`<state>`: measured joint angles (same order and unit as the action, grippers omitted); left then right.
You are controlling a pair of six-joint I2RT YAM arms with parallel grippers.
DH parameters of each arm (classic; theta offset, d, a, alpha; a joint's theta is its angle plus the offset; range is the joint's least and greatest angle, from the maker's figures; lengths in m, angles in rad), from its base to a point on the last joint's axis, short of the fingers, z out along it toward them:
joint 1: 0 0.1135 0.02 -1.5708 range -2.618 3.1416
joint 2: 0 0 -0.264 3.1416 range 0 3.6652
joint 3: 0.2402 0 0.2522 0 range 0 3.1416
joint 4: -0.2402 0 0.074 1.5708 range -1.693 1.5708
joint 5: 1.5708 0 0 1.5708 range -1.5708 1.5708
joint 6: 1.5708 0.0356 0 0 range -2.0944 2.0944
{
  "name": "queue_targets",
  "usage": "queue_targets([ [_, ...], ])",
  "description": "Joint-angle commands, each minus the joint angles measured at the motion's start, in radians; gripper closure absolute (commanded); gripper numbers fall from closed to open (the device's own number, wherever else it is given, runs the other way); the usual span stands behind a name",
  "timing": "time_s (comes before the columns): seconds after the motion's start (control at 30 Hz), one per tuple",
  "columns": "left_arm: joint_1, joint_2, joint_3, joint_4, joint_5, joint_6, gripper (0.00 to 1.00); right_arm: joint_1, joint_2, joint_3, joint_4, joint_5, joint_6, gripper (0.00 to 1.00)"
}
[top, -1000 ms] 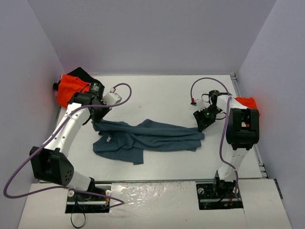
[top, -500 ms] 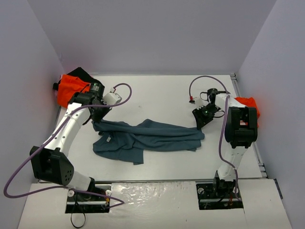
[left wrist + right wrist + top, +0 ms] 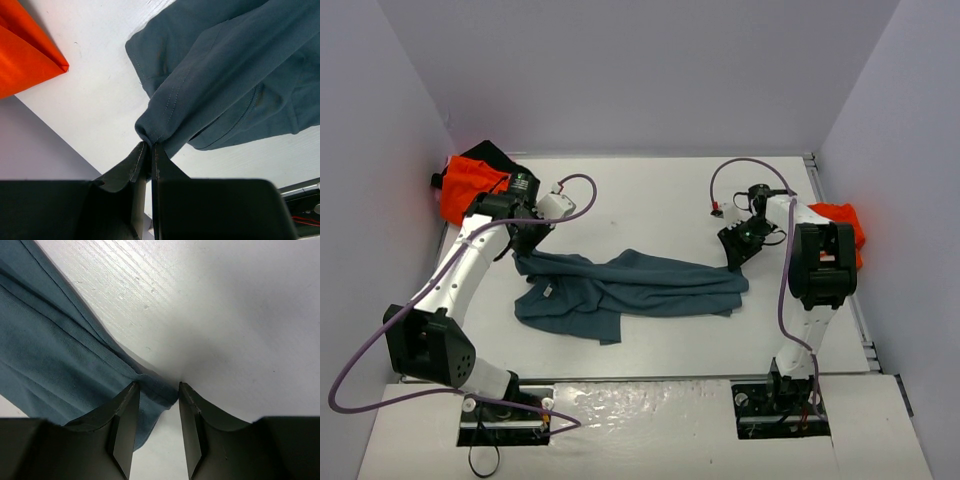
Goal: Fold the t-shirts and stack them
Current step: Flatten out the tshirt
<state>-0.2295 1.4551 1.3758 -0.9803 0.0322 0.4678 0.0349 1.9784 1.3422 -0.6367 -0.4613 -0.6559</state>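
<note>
A slate-blue t-shirt (image 3: 640, 285) lies bunched in a long strip across the middle of the table. My left gripper (image 3: 525, 248) is shut on its left end; in the left wrist view a gathered hem of the t-shirt (image 3: 225, 75) runs into the closed tips of the left gripper (image 3: 150, 145). At the strip's right end my right gripper (image 3: 734, 260) stands open. In the right wrist view a corner of the t-shirt (image 3: 55, 360) lies between the tips of the right gripper (image 3: 156, 386), reaching from the left finger (image 3: 125, 410) to the other.
An orange t-shirt (image 3: 470, 190) with a black one (image 3: 492, 153) behind it sits in the back left corner, its edge also showing in the left wrist view as orange cloth (image 3: 25, 55). Another orange t-shirt (image 3: 842, 214) lies at the right edge behind the right arm. Walls close three sides.
The right wrist has shifted slightly left and back, its gripper staying at the shirt's right end. The left arm and the shirt have not moved.
</note>
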Motion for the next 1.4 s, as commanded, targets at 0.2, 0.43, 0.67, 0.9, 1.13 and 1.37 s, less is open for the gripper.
queue_targets([
  [0.2,-0.005,-0.016,0.02,0.027,-0.023,0.0,1.0,0.007,-0.027,-0.067,-0.036,0.044,-0.026,0.67],
  [0.43,-0.005,-0.019,0.016,0.028,-0.033,-0.001,1.0,0.007,-0.003,-0.068,-0.04,0.06,-0.024,1.0],
  [0.67,-0.005,-0.025,0.06,0.047,-0.092,-0.018,1.0,0.006,-0.053,0.001,-0.034,0.078,0.003,1.0],
  [0.9,-0.003,-0.006,0.262,0.126,-0.272,-0.055,1.0,0.033,-0.132,0.255,0.005,0.189,0.094,1.0],
  [1.13,0.004,0.028,0.553,0.163,-0.411,-0.112,1.0,0.063,-0.231,0.513,0.116,0.372,0.164,1.0],
  [1.37,0.084,-0.05,0.844,0.082,-0.368,-0.207,1.0,0.065,-0.489,0.49,0.324,0.402,0.199,1.0],
])
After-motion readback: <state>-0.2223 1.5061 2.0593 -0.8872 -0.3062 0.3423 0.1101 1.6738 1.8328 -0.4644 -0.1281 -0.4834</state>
